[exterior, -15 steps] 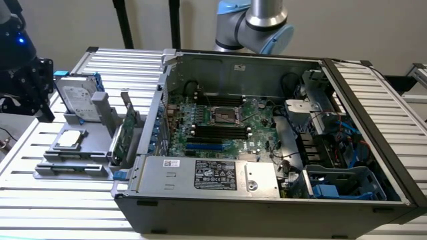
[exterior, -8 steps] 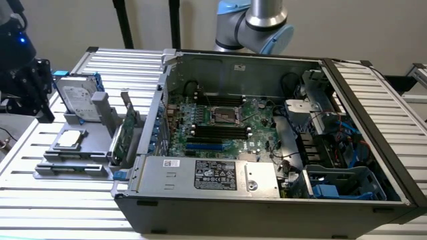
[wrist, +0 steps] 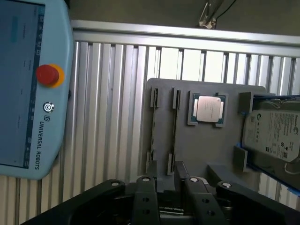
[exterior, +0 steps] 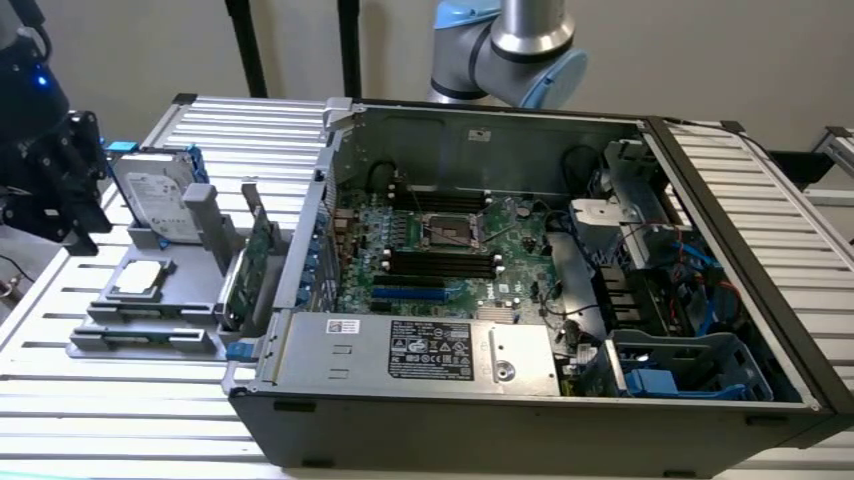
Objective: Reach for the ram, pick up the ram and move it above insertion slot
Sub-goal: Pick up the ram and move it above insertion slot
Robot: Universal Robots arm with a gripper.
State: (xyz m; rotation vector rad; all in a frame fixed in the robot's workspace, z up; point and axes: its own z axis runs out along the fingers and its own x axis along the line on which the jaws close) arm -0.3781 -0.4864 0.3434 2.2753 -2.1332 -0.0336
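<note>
A ribbed metal table [exterior: 80, 400] is occupied by an open computer case [exterior: 534, 432]; a grey fixture plate [exterior: 180, 295] is set at the case's nine o'clock in the exterior view.

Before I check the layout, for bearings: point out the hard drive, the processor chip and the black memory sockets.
Hard drive [exterior: 151, 197]: exterior view, on its labelled face.
Processor chip [wrist: 208, 109]: wrist view, on its silver lid.
Memory sockets [exterior: 434, 264]: exterior view, middle of one black bank.
</note>
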